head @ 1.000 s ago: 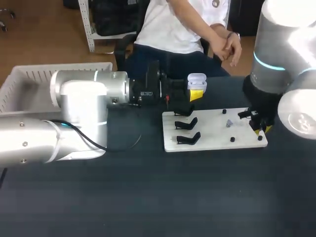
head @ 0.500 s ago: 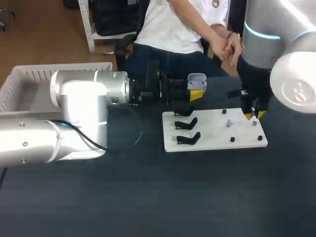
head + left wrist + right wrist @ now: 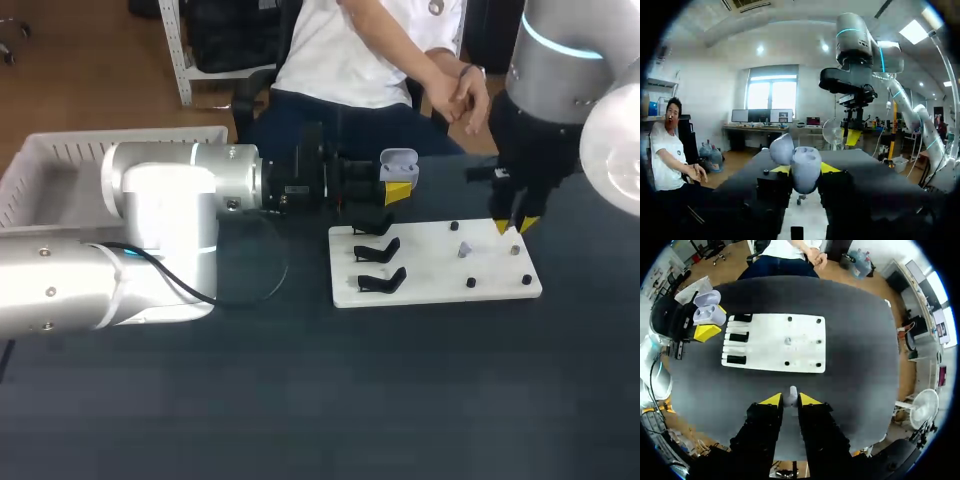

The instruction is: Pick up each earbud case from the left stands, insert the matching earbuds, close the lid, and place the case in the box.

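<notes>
White box (image 3: 45,160) at far left, no case visible in the part that shows, so I judge nothing is delivered yet. Left gripper (image 3: 397,192) is clenched on the earbud case (image 3: 399,163), held in the air just behind the stand end of the board, lid (image 3: 782,148) open; can't tell if anything is seated inside. Three black stands (image 3: 380,251) on the white board (image 3: 420,290), none carrying a case as far as I can see, the rear one partly hidden by the gripper. Further right, one small grey earbud (image 3: 463,249) sits on the board among black pegs (image 3: 470,283). Right gripper (image 3: 513,226) hangs over the board's right part, well apart from the case, pinched on a small white earbud (image 3: 792,389) between its yellow tips. Judged stage: case is picked up and one earbud is in hand, not yet inserted. Left to do: carry this earbud to the case, fetch the grey earbud, shut the lid, drop the case in the box
</notes>
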Motion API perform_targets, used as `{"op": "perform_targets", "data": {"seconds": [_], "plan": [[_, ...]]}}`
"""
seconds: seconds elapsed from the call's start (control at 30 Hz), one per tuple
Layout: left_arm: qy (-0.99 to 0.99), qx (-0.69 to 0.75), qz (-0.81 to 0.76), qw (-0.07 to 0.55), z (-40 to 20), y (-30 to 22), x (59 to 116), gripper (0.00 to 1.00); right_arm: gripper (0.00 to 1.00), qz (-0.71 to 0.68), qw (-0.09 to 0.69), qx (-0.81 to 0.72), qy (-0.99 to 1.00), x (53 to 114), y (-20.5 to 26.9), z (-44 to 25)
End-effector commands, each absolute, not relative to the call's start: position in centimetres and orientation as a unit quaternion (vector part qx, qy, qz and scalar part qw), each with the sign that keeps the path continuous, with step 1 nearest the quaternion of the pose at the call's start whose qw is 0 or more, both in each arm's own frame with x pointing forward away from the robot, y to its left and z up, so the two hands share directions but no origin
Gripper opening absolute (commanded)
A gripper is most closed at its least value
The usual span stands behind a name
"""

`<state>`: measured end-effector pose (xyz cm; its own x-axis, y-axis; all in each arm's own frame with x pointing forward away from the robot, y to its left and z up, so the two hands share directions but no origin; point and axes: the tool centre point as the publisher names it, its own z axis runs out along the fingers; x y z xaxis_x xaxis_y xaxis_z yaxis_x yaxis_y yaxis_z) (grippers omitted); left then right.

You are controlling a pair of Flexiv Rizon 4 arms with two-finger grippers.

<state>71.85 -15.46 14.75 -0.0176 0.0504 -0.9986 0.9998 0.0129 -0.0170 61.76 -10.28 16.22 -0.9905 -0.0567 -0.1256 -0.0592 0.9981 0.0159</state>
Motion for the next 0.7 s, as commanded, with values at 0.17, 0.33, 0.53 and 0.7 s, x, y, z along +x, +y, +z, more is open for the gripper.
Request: {"op": "perform_targets", "data": {"seconds": [0.17, 0.33, 0.53, 0.7], "plan": [[0.52, 0.506, -0.489, 0.484, 14.8, -15.5, 72.0, 0.0, 0.0, -0.026, 0.034, 0.206, 0.978, 63.0, -10.3, 17.6], [0.52, 0.506, -0.489, 0.484, 14.8, -15.5, 72.0, 0.0, 0.0, -0.033, 0.025, 0.297, 0.954, 63.1, -9.6, 18.5], [0.52, 0.506, -0.489, 0.484, 14.8, -15.5, 72.0, 0.0, 0.0, -0.027, 0.06, 0.383, 0.921, 62.9, -8.8, 18.8], [0.52, 0.506, -0.489, 0.484, 14.8, -15.5, 72.0, 0.0, 0.0, 0.0, 0.085, 0.418, 0.904, 63.2, -7.6, 18.7]]}}
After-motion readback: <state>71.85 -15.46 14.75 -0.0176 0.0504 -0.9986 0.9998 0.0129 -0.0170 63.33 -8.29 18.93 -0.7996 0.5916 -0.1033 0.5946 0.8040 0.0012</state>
